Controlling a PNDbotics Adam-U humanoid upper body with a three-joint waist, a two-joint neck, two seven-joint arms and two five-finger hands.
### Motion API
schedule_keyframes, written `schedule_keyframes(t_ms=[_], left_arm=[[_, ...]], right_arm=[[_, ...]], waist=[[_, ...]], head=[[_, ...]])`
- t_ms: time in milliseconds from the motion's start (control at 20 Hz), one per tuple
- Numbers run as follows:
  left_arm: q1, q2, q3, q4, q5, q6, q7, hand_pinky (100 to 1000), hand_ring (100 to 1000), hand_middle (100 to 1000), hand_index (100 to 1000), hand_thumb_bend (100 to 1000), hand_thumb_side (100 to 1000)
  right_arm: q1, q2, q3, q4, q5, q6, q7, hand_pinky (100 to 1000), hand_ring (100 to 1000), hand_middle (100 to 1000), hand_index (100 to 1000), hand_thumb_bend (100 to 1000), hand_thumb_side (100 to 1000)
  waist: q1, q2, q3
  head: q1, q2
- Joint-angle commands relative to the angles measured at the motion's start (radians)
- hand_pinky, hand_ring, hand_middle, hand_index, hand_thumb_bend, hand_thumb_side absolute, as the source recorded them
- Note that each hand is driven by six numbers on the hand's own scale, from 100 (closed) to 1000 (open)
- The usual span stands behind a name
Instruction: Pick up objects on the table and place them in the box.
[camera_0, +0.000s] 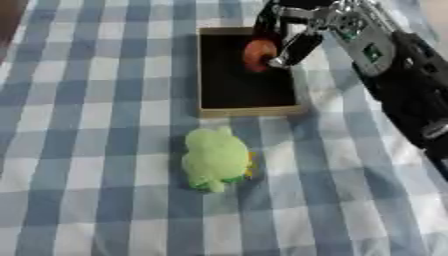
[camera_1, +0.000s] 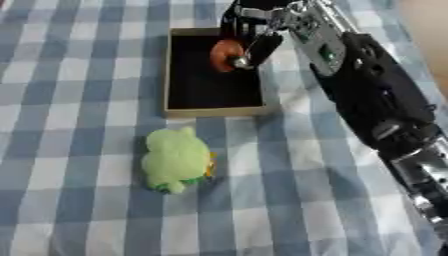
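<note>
A shallow box (camera_0: 248, 111) with a black inside and tan walls lies on the checked cloth at the upper middle. Over its far right part my right hand (camera_0: 282, 35) is half open at a round orange-red object (camera_0: 257, 54). The arm comes in from the right side. A light green plush toy (camera_0: 215, 158) with a bit of yellow at its right edge lies on the cloth just in front of the box, apart from it. My left hand shows in neither view.
A blue and white checked tablecloth (camera_0: 87, 150) covers the table. A dark brown strip (camera_0: 7, 25) shows at the far left corner. My black right arm (camera_1: 376, 110) crosses the right side of the table.
</note>
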Motion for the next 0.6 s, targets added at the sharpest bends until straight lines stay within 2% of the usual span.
schedule_keyframes(t_ms=[50, 250, 300, 350, 400, 450, 550, 600], left_arm=[[-0.013, 0.015, 0.006, -0.015, 0.004, -0.002, -0.004, 838, 819, 719, 836, 118, 699], [-0.012, 0.015, 0.006, -0.015, 0.004, -0.002, -0.005, 838, 819, 719, 836, 117, 698], [-0.012, 0.015, 0.006, -0.015, 0.004, -0.001, -0.005, 838, 819, 719, 836, 117, 698], [-0.012, 0.015, 0.006, -0.015, 0.004, -0.001, -0.005, 838, 819, 719, 836, 117, 699], [-0.012, 0.015, 0.006, -0.015, 0.004, -0.001, -0.005, 838, 819, 719, 836, 117, 699], [-0.012, 0.015, 0.006, -0.015, 0.004, -0.001, -0.005, 838, 818, 719, 836, 117, 697], [-0.011, 0.016, 0.006, -0.015, 0.004, -0.001, -0.005, 838, 818, 719, 836, 117, 697], [-0.011, 0.016, 0.006, -0.015, 0.004, -0.001, -0.005, 838, 819, 720, 836, 117, 698]], right_arm=[[-0.016, -0.001, -0.005, 0.017, 0.042, -0.023, -0.018, 559, 682, 627, 727, 361, 223], [-0.020, 0.004, -0.014, 0.027, 0.057, -0.029, -0.036, 567, 716, 669, 774, 363, 274], [-0.021, 0.004, -0.018, 0.027, 0.058, -0.027, -0.039, 570, 729, 689, 796, 284, 349], [-0.023, 0.005, -0.022, 0.027, 0.057, -0.026, -0.042, 570, 729, 688, 796, 358, 296], [-0.024, 0.006, -0.023, 0.027, 0.057, -0.025, -0.042, 570, 729, 688, 796, 358, 296], [-0.028, 0.007, -0.026, 0.025, 0.053, -0.027, -0.040, 591, 764, 753, 850, 354, 351], [-0.038, 0.006, -0.037, 0.017, 0.032, -0.035, -0.018, 596, 769, 759, 854, 357, 358], [-0.044, 0.004, -0.042, 0.011, 0.027, -0.038, -0.007, 616, 786, 779, 869, 387, 369]], waist=[[0.004, -0.019, 0.000], [0.005, -0.019, -0.002], [0.005, -0.019, -0.002], [0.005, -0.019, -0.003], [0.005, -0.019, -0.003], [0.006, -0.020, -0.004], [0.006, -0.021, -0.005], [0.006, -0.021, -0.006]], head=[[-0.001, 0.005], [0.000, 0.005], [0.000, 0.005], [0.000, 0.005], [0.000, 0.005], [0.000, 0.005], [0.000, 0.005], [0.000, 0.005]])
